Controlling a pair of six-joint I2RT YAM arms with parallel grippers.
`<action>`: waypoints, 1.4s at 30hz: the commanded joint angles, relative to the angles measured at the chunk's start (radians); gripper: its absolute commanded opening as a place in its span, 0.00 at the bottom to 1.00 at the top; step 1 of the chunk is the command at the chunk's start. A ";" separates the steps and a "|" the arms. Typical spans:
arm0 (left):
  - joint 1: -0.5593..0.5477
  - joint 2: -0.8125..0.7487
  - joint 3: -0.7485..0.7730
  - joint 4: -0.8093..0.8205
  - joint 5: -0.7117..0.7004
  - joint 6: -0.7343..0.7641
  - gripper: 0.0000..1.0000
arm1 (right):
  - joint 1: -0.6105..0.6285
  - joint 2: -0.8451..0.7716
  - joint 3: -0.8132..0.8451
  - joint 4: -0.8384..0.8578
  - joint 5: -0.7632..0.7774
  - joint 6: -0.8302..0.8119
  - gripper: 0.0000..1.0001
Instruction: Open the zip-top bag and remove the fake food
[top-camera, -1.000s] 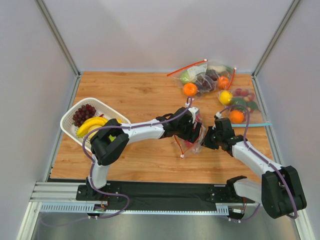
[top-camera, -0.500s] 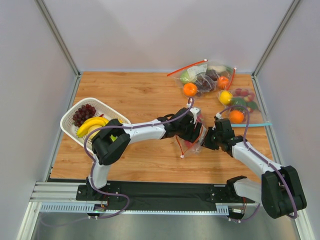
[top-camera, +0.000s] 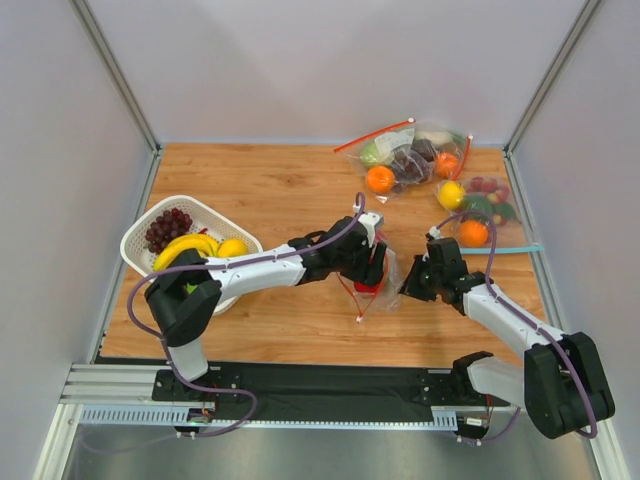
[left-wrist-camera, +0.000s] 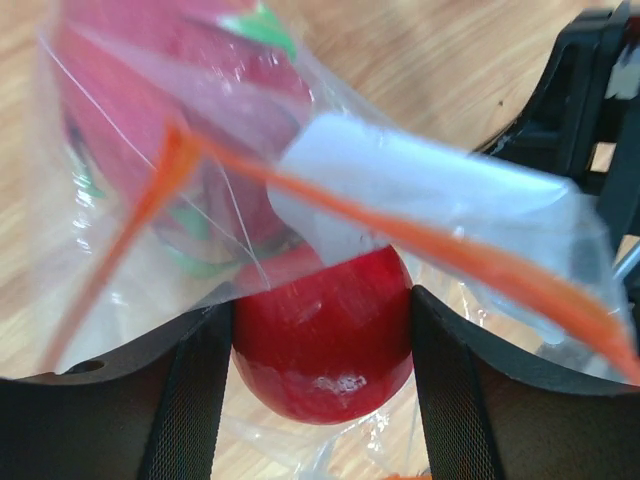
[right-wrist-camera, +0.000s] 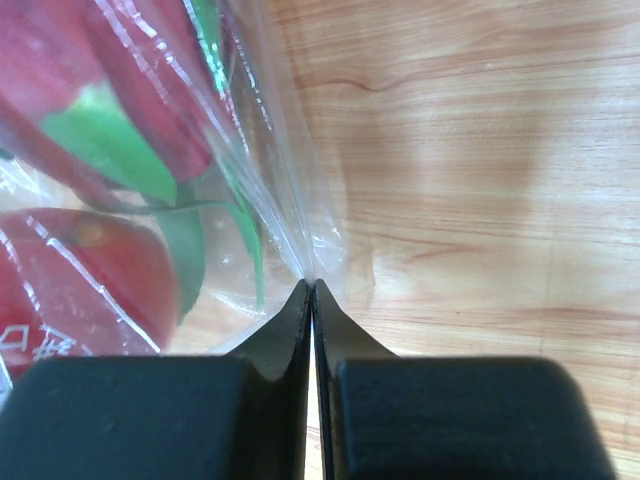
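- Starting nearest the bases, both arms reach in toward the middle of the wooden table (top-camera: 270, 190) and meet just right of centre.
- right gripper (top-camera: 408, 288) comes in from the right. In its wrist cam the right gripper (right-wrist-camera: 312, 295) has its jaws pinched tight together on a thin fold of the zip-top bag (right-wrist-camera: 250, 180), low over the wood.
- left gripper (top-camera: 375, 270) comes in from the left, just beside the right one. Up close, the left gripper (left-wrist-camera: 322, 365) is clamped around a round red fruit (left-wrist-camera: 322, 335), one finger on each side of it.
- the zip-top bag (top-camera: 390, 272) is stretched between the two grippers, and its red-orange zip strip (top-camera: 350, 298) dangles toward the near-left.
- in the left wrist cam the plastic drapes over the top of the red fruit, with the white label (left-wrist-camera: 430, 190) and the orange strip running across. Honestly can't tell if the fruit is fully clear of the bag.
- a pink fruit with green tips (left-wrist-camera: 150, 90) sits inside the bag beyond the red one.
- further left, near the table's left edge, is a white basket (top-camera: 135, 240) with dark grapes, bananas and a yellow fruit in it.
- at the far right corner are two other bags of fruit (top-camera: 410, 155), side by side and the nearer one right beside the right gripper.
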 joint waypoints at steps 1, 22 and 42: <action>0.011 -0.080 -0.014 0.028 -0.063 0.009 0.08 | -0.006 -0.013 0.007 -0.034 0.055 -0.019 0.00; 0.154 -0.634 -0.212 -0.206 0.254 0.118 0.09 | -0.004 0.021 0.102 -0.052 0.069 -0.039 0.00; 0.922 -0.688 -0.240 -0.258 -0.095 0.170 0.16 | -0.004 0.010 0.099 -0.049 0.048 -0.046 0.00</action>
